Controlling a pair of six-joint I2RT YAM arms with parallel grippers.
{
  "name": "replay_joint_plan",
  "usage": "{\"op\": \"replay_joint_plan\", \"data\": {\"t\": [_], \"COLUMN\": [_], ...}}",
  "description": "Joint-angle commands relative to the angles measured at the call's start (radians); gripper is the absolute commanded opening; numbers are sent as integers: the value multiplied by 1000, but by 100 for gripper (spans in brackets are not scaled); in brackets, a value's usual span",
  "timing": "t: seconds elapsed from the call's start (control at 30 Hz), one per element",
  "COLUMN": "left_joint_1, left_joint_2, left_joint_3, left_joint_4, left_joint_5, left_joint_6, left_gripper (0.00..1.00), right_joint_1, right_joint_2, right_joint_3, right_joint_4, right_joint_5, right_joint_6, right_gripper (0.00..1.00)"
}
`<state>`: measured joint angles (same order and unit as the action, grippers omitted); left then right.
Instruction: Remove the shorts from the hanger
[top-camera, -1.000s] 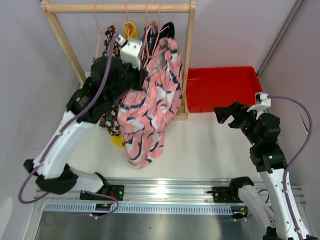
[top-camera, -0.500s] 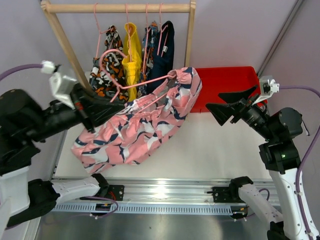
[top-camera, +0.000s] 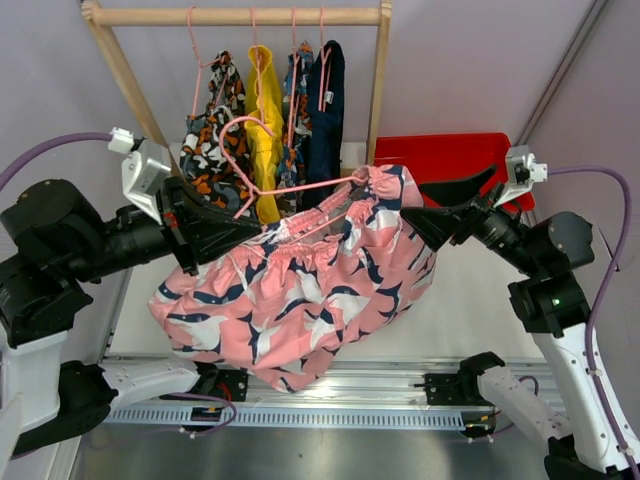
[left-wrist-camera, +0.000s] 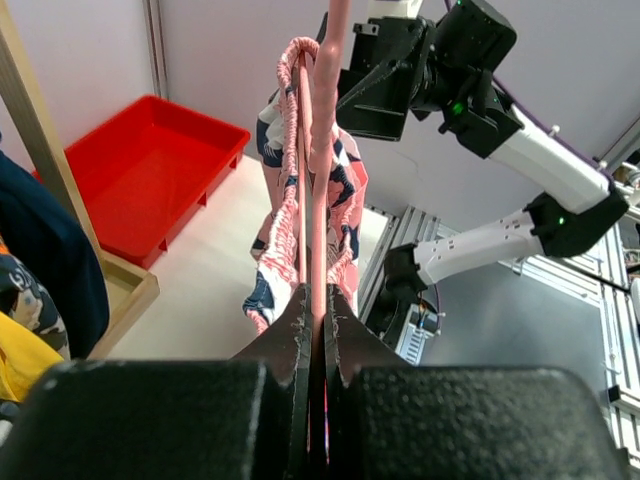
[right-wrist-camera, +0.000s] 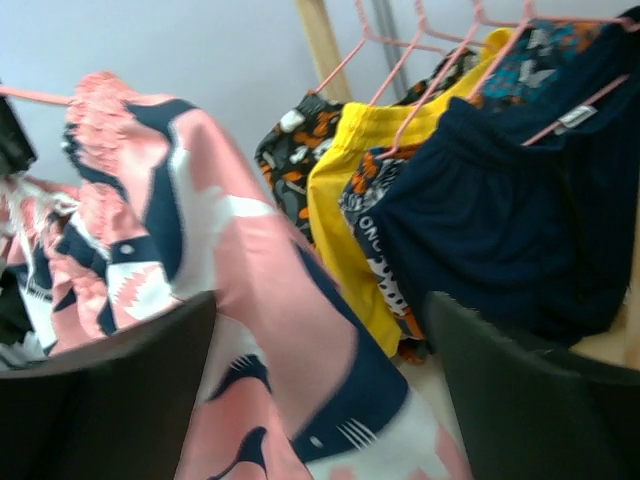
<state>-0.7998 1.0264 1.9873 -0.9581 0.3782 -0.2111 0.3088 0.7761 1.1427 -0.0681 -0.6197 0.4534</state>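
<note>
Wooden rack (top-camera: 235, 16) at the table's (top-camera: 470, 290) far edge carries four pairs (top-camera: 265, 110). The pink shorts (top-camera: 300, 290) hang clear of it above the table's middle, held level, likely for stripping. The right gripper (top-camera: 425, 212), fingers wide apart, straddles their waistband end. The left gripper (left-wrist-camera: 315, 305) is clamped on their hanger (top-camera: 305, 187), steadying it.

The pink shorts (top-camera: 300, 300) blocked the centre. The rack (top-camera: 240, 16) stood at 12 o'clock; bare table (top-camera: 465, 295) lay at 4 o'clock.

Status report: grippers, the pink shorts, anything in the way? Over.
Left gripper shut on pink hanger. Right gripper open at pink shorts. Shorts on hanger, off rack. Nothing blocking.
</note>
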Motion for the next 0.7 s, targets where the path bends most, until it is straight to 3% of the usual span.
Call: {"op": "replay_joint_plan", "data": {"t": [0.0, 0.07, 0.1, 0.13, 0.17, 0.3, 0.43, 0.67], "left_joint_1": [-7, -7, -7, -7, -7, -7, -7, -7], "left_joint_2": [-20, -28, -31, -32, -34, -34, -29, -72], "left_joint_3": [-38, -59, -61, -67, -70, -70, -90, -165], "left_joint_4": [94, 96, 94, 88, 84, 49, -28, -82], "left_joint_5": [5, -12, -15, -19, -33, -102, -157, -228], "left_joint_6": [-25, -21, -17, -13, -13, -7, 13, 27], "left_gripper": [0, 0, 0, 0, 0, 0, 0, 0], "right_joint_1": [71, 117, 122, 124, 124, 122, 73, -253], "right_joint_2": [25, 41, 45, 46, 45, 40, 63, 123], "right_joint_3": [-29, -18, -14, -11, -8, 15, 75, 117], "right_joint_4": [131, 108, 84, 76, 73, -27, -116, -133], "right_joint_5": [-2, 15, 20, 26, 37, 191, 541, 480], "right_joint_6": [27, -8, -39, -48, -56, -110, -145, -27], "right_gripper": [81, 62, 41, 32, 0, 0, 0, 0]}}
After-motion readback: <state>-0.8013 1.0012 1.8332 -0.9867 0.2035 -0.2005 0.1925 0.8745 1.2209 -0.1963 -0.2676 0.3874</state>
